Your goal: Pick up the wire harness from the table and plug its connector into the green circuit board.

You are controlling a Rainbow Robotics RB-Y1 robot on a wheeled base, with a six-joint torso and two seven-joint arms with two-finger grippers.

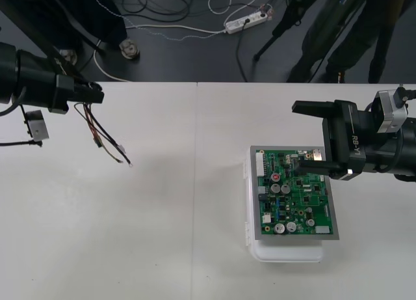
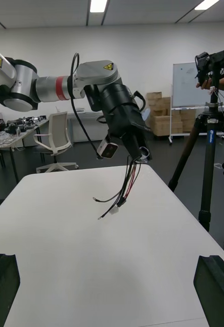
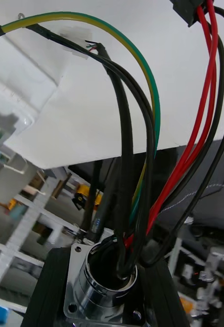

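Harness position, front view: the wire harness (image 1: 104, 134) hangs from the left gripper (image 1: 94, 95), which is closed on its upper end over the far left of the table (image 1: 162, 248), loose ends trailing toward the middle. The green circuit board (image 1: 296, 199) sits on its white base (image 1: 286, 253) at the right, well apart from the harness and not yet plugged. The right gripper (image 1: 297, 135) hovers over the board's far right corner, spread wide and empty. Right wrist view: that arm's fingers (image 2: 2, 286) stand far apart, and across the table the wires (image 2: 126, 184) dangle from the left gripper, apparently clear of the surface. Left wrist view: the round metal socket (image 3: 104, 286) with its flange is clamped between the left fingers (image 3: 45, 291), and red and black wires run from it to the small black plug (image 3: 188, 10) at the far end, while the green-yellow wire ends separately. Assessment: the step in hand is the carry to the board. The plug hangs unsupported on slack wire, so the carry should be slow to limit swing. The empty right gripper is best placed to take the harness just behind the plug and square it to the board's connector. Pushing through the wires would likely buckle them.
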